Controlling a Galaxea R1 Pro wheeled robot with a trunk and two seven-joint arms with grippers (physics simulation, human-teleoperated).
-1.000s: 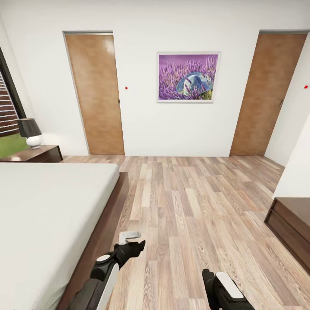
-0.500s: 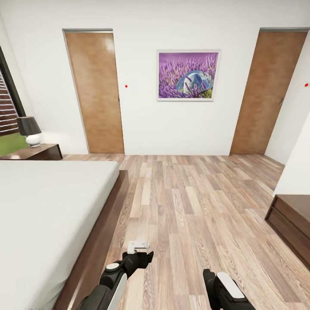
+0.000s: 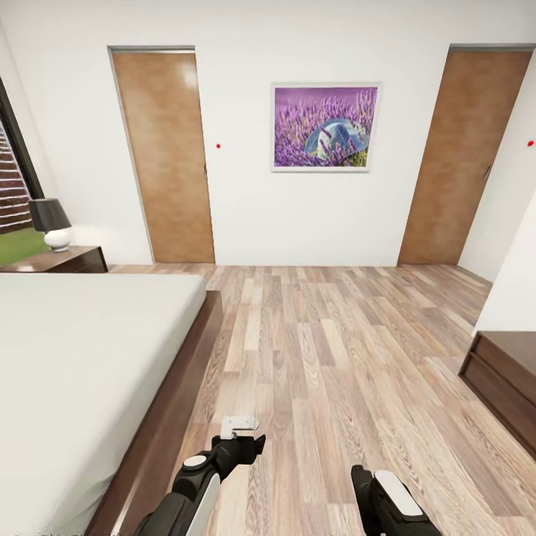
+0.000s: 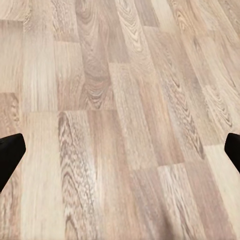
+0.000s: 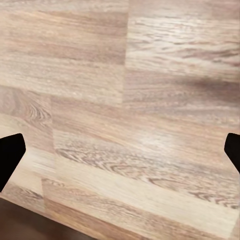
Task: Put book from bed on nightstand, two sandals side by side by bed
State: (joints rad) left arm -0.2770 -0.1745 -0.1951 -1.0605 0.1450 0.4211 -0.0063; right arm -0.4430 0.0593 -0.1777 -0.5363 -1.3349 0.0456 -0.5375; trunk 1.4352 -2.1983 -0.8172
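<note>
The bed (image 3: 82,357), a grey mattress on a dark wood frame, takes up the left of the head view. At its far corner a dark-brown nightstand (image 3: 74,259) carries a small lamp (image 3: 50,223). The book and the sandals are out of view. My left gripper (image 3: 249,445) hangs low over the plank floor just right of the bed frame. In the left wrist view it (image 4: 120,155) is open, its black fingertips (image 4: 9,157) far apart over bare planks. My right gripper (image 3: 359,476) is low at the bottom, and in its wrist view it (image 5: 120,152) is also open over the floor.
Two brown doors (image 3: 164,156) (image 3: 465,156) and a purple picture (image 3: 325,126) are on the white far wall. A low dark wooden cabinet (image 3: 506,380) juts in at the right. A window (image 3: 11,201) edges the far left. Wood floor (image 3: 327,350) stretches between bed and cabinet.
The left gripper shifted a little away from the bed frame and lower in the view, then held still. The camera moved slightly, so the far wall sits a bit higher.
</note>
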